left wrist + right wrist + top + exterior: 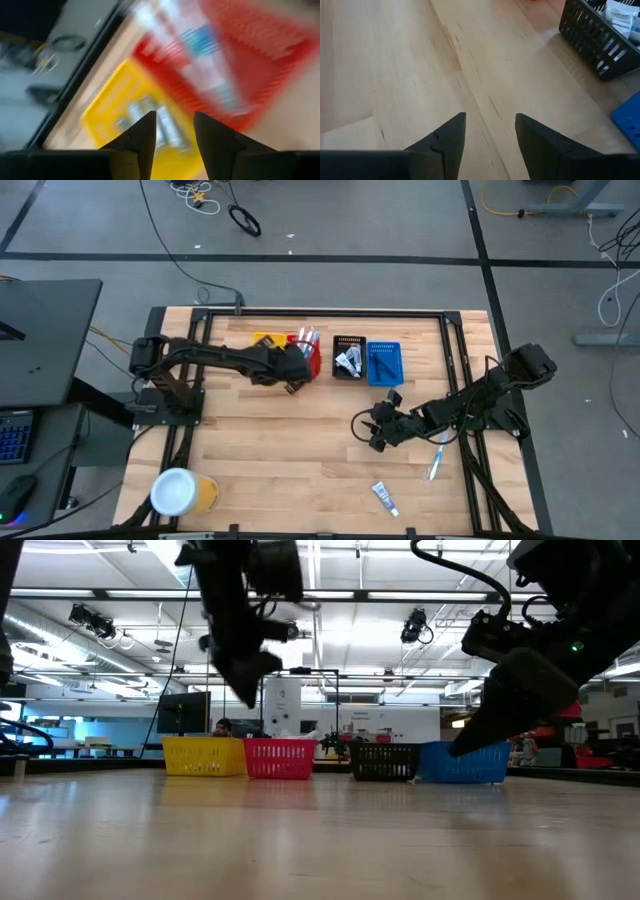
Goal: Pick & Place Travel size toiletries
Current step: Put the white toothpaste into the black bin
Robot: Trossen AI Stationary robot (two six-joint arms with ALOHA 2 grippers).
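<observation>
My left gripper (292,376) (175,114) hovers open and empty over the near edge of the yellow bin (115,107) and the red bin (310,358). My right gripper (378,435) (490,116) hangs open over bare wood in the middle right of the table. A toothbrush (437,460) and a small white tube (385,498) lie flat on the table nearer the near edge. Silvery packets (150,120) lie in the yellow bin. Toothbrushes (305,340) stand in the red bin. White tubes (347,362) fill the black bin, and dark razors (383,366) the blue bin.
Four small bins stand in a row along the far edge: yellow (204,756), red (280,758), black (384,761), blue (463,763). A yellow cup with a white lid (180,492) lies at the near left corner. Bare wood stretches across the table's middle.
</observation>
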